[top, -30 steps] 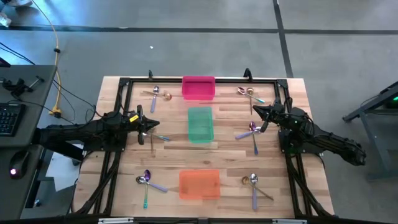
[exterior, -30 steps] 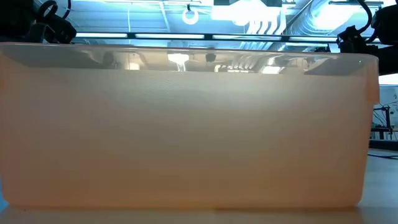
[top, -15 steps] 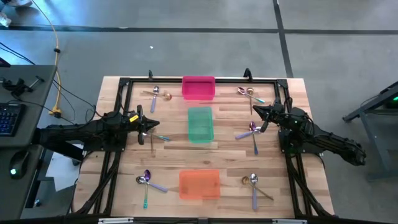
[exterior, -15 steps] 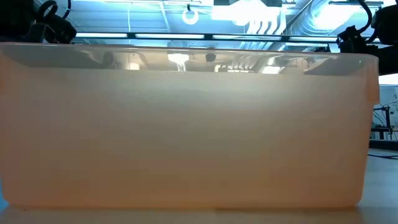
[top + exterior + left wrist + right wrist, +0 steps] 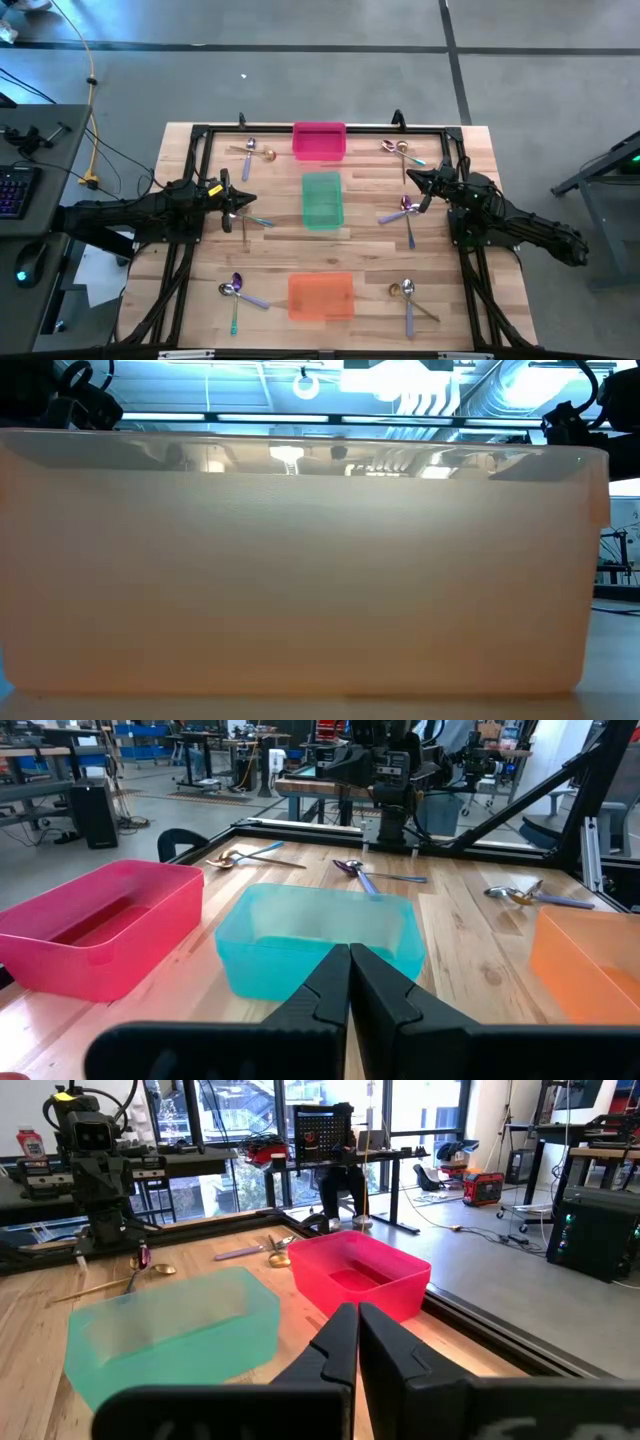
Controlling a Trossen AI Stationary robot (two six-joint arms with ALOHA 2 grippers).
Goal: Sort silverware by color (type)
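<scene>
Table (image 5: 275, 245): pink bin (image 5: 319, 140) at 12, green bin (image 5: 322, 200) centre, orange bin (image 5: 321, 297) at 6, blocking the low view. Silverware (image 5: 407, 208) in clusters at 11, 1, 3, 5, 7, 9. Left gripper (image 5: 244, 203) at 9, right gripper (image 5: 414, 180) at 3, fingers pressed together, empty.

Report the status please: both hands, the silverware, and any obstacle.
Left hand shut, empty, left of translucent green plastic bin. Right hand shut, empty, on its right. Small metal spoons all on wooden table, none binned. Nothing in the way.
</scene>
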